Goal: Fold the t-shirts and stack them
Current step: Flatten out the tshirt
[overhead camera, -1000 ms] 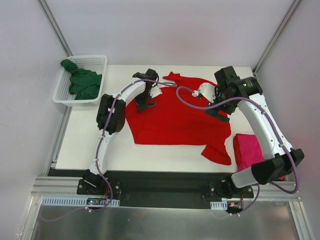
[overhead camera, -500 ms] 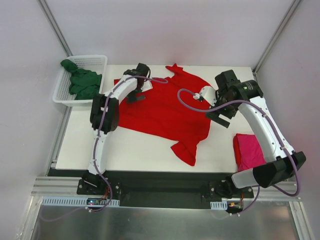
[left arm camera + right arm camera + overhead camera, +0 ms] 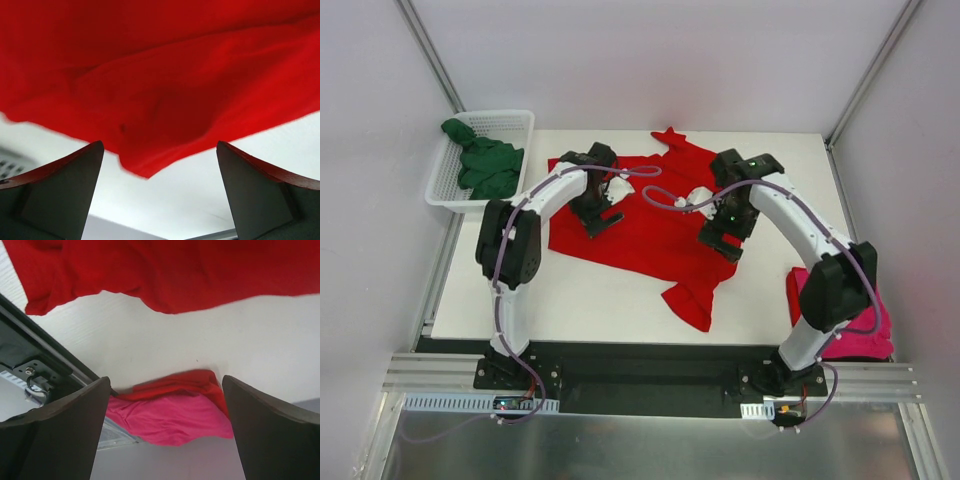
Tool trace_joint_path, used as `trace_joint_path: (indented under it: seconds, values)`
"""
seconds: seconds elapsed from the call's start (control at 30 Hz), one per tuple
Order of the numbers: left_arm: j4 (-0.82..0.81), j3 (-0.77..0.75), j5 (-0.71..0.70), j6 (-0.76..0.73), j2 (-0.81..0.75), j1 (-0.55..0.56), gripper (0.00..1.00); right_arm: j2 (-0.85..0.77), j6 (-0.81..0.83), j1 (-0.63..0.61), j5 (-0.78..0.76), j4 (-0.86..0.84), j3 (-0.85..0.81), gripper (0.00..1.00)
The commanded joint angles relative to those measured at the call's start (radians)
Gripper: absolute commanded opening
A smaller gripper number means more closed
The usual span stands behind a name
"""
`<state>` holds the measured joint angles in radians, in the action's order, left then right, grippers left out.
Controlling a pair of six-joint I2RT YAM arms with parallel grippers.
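Status: left gripper (image 3: pixel 601 217) spread wide, empty, above red t-shirt (image 3: pixel 655 238) | right gripper (image 3: pixel 722 243) spread wide, empty, over its right-hand edge

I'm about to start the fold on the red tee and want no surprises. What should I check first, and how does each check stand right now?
1. Left gripper open: ok.
2. Right gripper open: ok.
3. Red t-shirt spread flat: not ok, askew and rumpled.
4. Red t-shirt wholly on the table: ok.
5. Pink t-shirt clear of the red one: ok.
6. Green t-shirt out of the way in the basket: ok.
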<state>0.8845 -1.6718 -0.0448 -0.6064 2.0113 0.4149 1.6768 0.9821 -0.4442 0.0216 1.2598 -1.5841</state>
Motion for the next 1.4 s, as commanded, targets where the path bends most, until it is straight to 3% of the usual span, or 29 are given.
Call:
trace_joint_path:
  seconds: [0.0, 0.2, 0.43, 0.7, 0.93, 1.13, 1.3, 1.37]
  values:
    - [0.041, -0.023, 0.132, 0.050, 0.093, -0.028, 0.96, 0.024, 0.040, -0.037, 0.113, 0.052, 0.015, 0.99]
    - [0.044, -0.117, 0.119, 0.031, 0.156, -0.030, 0.95, -0.011, 0.036, -0.036, 0.124, 0.053, 0.030, 0.99]
    - [0.128, -0.239, 0.089, 0.030, 0.115, -0.021, 0.96, -0.051, 0.047, -0.036, 0.080, 0.047, 0.091, 0.98]
    - [0.131, -0.262, 0.069, -0.009, 0.174, -0.037, 0.95, -0.057, 0.032, -0.036, 0.083, 0.046, 0.090, 0.98]
    - [0.131, -0.373, 0.052, -0.003, 0.285, -0.056, 0.95, -0.086, 0.029, -0.037, 0.090, 0.056, 0.102, 0.98]
    - [0.131, -0.349, 0.028, 0.013, 0.300, -0.068, 0.93, -0.104, 0.032, -0.036, 0.080, 0.056, 0.122, 0.98]
    - [0.130, -0.342, 0.020, 0.022, 0.297, -0.074, 0.90, -0.103, 0.032, -0.036, 0.086, 0.053, 0.118, 0.98]
    - [0.129, -0.344, 0.023, 0.026, 0.302, -0.076, 0.81, -0.095, 0.029, -0.036, 0.086, 0.058, 0.110, 0.98]
